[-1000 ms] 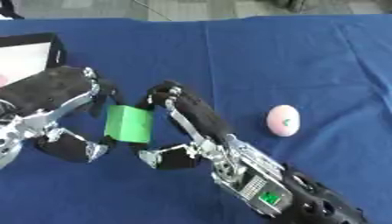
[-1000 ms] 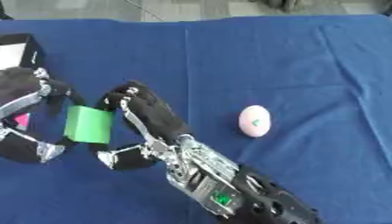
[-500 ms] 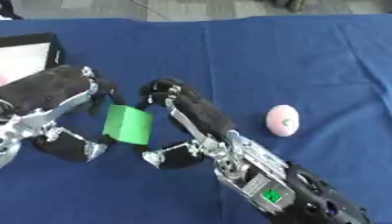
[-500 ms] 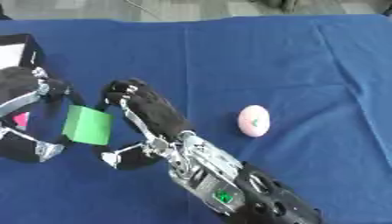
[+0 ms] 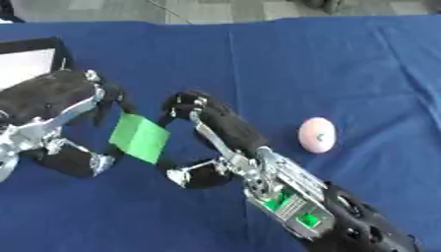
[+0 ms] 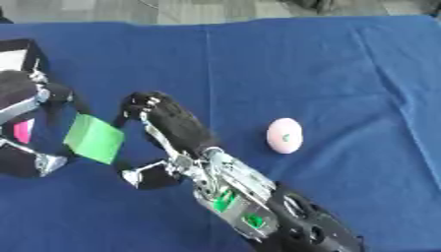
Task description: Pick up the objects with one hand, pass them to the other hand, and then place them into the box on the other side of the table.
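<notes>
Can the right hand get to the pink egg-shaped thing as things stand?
Probably yes. The pink egg-shaped thing lies alone on bare blue cloth beside the right arm, nothing around it. The right hand sits by the green block at the left hand.

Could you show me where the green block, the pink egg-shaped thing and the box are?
green block (image 5: pixel 139 137): left eye view, middle of its green face.
pink egg-shaped thing (image 5: pixel 316 135): left eye view, its centre.
box (image 5: pixel 33 45): left eye view, its dark top rim.

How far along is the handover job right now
Mid-handover. The green block is between the left hand, curled round it, and the right hand, which looks to have let go. The box holds something pink. Left: box the block, then the pink egg-shaped object on the cloth.
</notes>
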Controlling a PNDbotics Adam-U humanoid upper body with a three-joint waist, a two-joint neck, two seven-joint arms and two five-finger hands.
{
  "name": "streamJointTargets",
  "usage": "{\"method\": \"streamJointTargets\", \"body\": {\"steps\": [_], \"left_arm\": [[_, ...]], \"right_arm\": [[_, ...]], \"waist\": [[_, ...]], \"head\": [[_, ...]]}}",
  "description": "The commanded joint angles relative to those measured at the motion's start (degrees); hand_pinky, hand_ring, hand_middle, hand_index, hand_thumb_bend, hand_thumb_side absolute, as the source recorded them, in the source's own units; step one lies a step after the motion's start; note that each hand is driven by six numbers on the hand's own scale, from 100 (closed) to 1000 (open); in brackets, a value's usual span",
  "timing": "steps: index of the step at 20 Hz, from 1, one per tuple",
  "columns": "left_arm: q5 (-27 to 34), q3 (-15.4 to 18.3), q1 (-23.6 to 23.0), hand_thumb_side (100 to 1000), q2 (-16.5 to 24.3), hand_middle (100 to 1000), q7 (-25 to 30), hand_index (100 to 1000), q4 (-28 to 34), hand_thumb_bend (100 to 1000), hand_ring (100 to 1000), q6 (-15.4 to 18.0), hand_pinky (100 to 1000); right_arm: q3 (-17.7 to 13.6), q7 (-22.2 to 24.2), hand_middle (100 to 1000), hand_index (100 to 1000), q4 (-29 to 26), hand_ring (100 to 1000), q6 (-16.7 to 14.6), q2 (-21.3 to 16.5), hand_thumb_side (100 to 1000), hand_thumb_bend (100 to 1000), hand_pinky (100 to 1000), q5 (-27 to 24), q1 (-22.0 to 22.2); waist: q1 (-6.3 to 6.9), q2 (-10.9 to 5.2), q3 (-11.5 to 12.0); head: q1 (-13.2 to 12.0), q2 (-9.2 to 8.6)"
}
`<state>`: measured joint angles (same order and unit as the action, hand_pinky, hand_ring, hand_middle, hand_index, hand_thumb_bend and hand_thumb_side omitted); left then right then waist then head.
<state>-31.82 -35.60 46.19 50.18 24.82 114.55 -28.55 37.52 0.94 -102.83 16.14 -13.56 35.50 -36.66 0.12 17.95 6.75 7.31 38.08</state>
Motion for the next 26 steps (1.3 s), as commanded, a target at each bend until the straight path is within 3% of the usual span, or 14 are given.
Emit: {"method": "streamJointTargets", "body": {"steps": [1,8,13,17,19,20,22,26], "left_arm": [[-0.01,1.50,0.60,100,2.12,341,-0.73,488,0.04,252,525,-0.04,662],[0.74,1.41,0.27,100,2.40,332,-1.13,485,0.04,253,525,0.46,662],[0.91,3.19,-1.31,100,3.93,331,-2.79,484,0.04,252,523,1.20,661],[1.34,6.23,-3.48,100,5.65,330,-5.96,484,0.04,242,531,1.56,661],[1.53,8.63,-4.86,100,6.80,330,-8.16,485,0.04,235,530,1.43,661],[1.64,9.95,-5.51,100,7.31,331,-9.34,484,0.04,228,528,1.32,660],[2.02,12.93,-6.90,100,8.36,331,-11.63,484,0.04,208,525,0.66,657],[3.23,18.66,-10.15,100,10.06,330,-15.34,486,0.04,154,520,-2.69,650]], "right_arm": [[-0.08,0.19,766,1000,-1.13,841,0.30,-0.77,100,416,994,-0.38,-0.39],[-0.08,-0.14,764,1000,-0.99,840,0.80,-0.81,100,405,993,-0.53,-0.35],[-0.19,-0.82,760,1000,-1.26,835,1.32,-0.90,100,384,990,-1.13,-0.33],[-0.48,-2.12,743,1000,-1.85,816,1.75,-1.03,100,377,968,-1.42,-0.37],[-0.97,-4.91,734,1000,-2.63,807,2.71,-1.10,100,255,957,-2.80,-0.31],[-1.17,-6.70,724,1000,-3.03,805,3.39,-1.19,100,100,947,-3.89,-0.29],[-1.65,-10.87,698,993,-3.99,792,4.86,-1.38,100,100,931,-6.55,-0.28],[-2.35,-17.46,683,934,-6.23,767,4.25,-2.36,250,100,911,-11.35,-0.48]], "waist": [[0.22,-0.94,0.09],[0.33,-0.87,0.02],[0.38,-0.80,0.01],[0.32,-0.80,0.11],[0.23,-0.82,0.13],[0.20,-0.84,0.14],[0.13,-0.89,0.19],[-0.14,-1.03,0.08]], "head": [[0.43,-0.56],[0.47,-0.76],[0.38,-0.52],[0.37,-0.46],[0.18,-0.45],[-0.02,-0.45],[-0.71,-0.60],[-2.60,-0.88]]}}
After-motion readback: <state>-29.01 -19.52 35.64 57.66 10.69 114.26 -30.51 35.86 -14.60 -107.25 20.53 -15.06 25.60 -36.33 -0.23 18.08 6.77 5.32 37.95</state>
